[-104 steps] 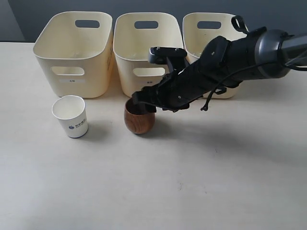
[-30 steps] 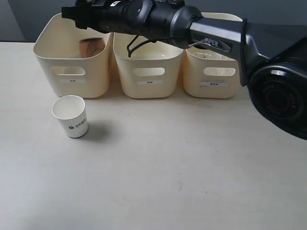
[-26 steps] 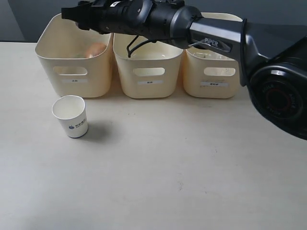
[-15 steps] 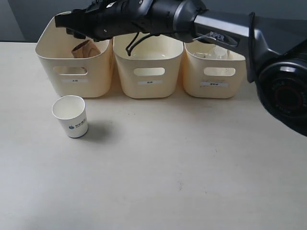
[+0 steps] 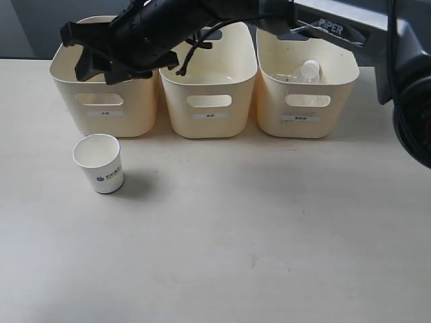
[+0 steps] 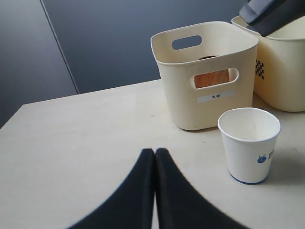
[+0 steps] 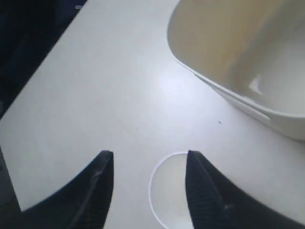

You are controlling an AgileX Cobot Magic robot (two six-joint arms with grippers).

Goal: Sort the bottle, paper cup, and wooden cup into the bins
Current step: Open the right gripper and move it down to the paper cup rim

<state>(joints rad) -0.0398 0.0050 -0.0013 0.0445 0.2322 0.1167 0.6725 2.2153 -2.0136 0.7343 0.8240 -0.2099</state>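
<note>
The white paper cup (image 5: 99, 163) stands upright on the table in front of the left bin (image 5: 135, 111). My right gripper (image 5: 91, 57) reaches across over that bin's front rim, open and empty; the right wrist view looks down between its fingertips (image 7: 148, 157) onto the paper cup's rim (image 7: 167, 195). The wooden cup (image 6: 212, 78) lies inside the left bin (image 6: 205, 109), seen through its handle cut-out. The bottle (image 5: 308, 70) lies in the right bin (image 5: 306, 124). My left gripper (image 6: 155, 152) is shut and empty, low over the table near the paper cup (image 6: 249, 143).
The middle bin (image 5: 209, 128) stands between the other two at the back of the beige table. The right arm's dark forearm (image 5: 202, 20) spans above the left and middle bins. The left gripper does not show in the exterior view.
The right gripper lifted the wooden cup off the table, carried it left over the left bin and let it go there. It has since swung left and forward, over the paper cup.
</note>
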